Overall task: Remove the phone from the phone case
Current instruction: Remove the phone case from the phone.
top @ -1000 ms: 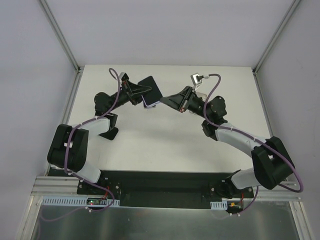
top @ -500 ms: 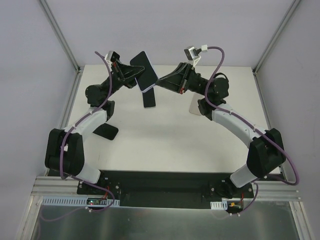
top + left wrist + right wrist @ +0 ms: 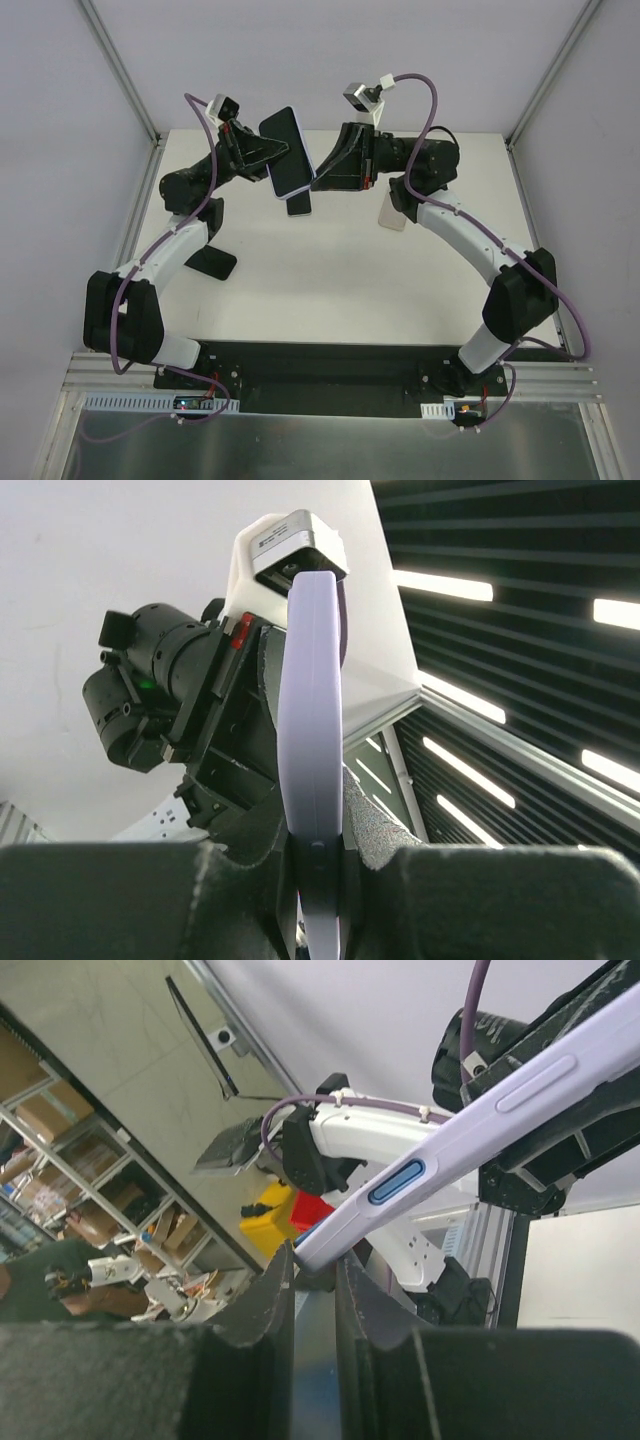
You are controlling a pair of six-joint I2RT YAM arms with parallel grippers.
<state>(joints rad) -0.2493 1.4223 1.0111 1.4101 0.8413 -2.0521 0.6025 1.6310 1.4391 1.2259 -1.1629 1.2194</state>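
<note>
White table (image 3: 330,290) lies below, boxed in by pale grey walls, and the phone (image 3: 286,145) hangs in the air above its far half, between my two arms. It sits fully inside the phone case (image 3: 310,730), tilted, with its dark screen turned up toward the top camera.

My left gripper (image 3: 270,158) holds the case from the left. Its fingers (image 3: 250,870) are drawn in narrow and clamp the thin lavender edge, which rises straight up through the left wrist view. My right gripper (image 3: 316,180) meets the case at its lower right edge. Those fingers (image 3: 265,1300) are also nearly closed, pinching one corner of the case at their tips.

Both arms are raised off the table and reach up and inward from their bases at the near edge. The elbows bow outward, so the two arms form an arch that meets at the phone. A purple cable (image 3: 420,95) loops over my right wrist.

Another dark phone (image 3: 298,205) lies on the tabletop just under the held one. Beyond the walls, the right wrist view shows shelving with boxes, and the left wrist view shows ceiling light strips.

The case is pale lavender and smooth. Along its side are a long raised button (image 3: 535,1083) and a short blue-rimmed one (image 3: 397,1181).
</note>
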